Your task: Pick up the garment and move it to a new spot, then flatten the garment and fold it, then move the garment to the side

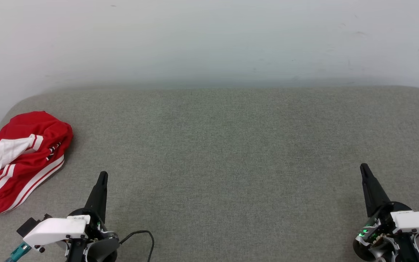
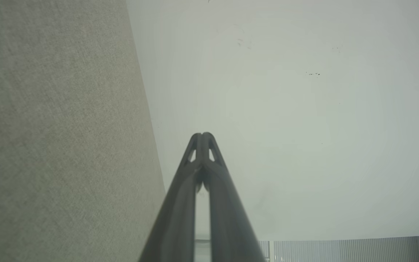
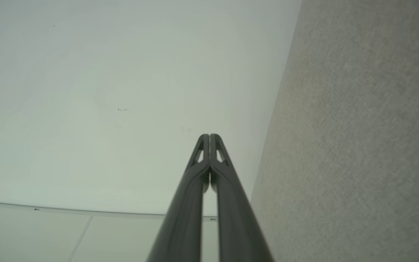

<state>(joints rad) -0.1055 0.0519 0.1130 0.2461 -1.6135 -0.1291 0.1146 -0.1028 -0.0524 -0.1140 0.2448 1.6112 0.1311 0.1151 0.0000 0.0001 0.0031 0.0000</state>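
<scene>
**Crumpled jersey at the left edge, both claws shut and empty**

Head view: the garment (image 1: 24, 160), a red jersey with white sleeves and striped trim, is lying bunched up at the far left of the grey fabric surface (image 1: 224, 153), close to its rounded corner. Its folds are hiding most of the lettering, and only a scrap of black print is showing. The left gripper (image 1: 102, 176) is pointing up from the lower left, near the jersey but apart from it. The right gripper (image 1: 364, 168) is sitting at the lower right, well apart from it. The bottom edge is cutting off both arms and a dark cable (image 1: 147, 236).

Left wrist view: the two fingers are pressing together at the tips, gripping nothing, with a pale wall (image 2: 286, 109) behind them. A ribbed strip at the bottom is too blurred to name.

Right wrist view: the fingers are likewise meeting tip to tip, holding nothing, beside the grey fabric.
</scene>
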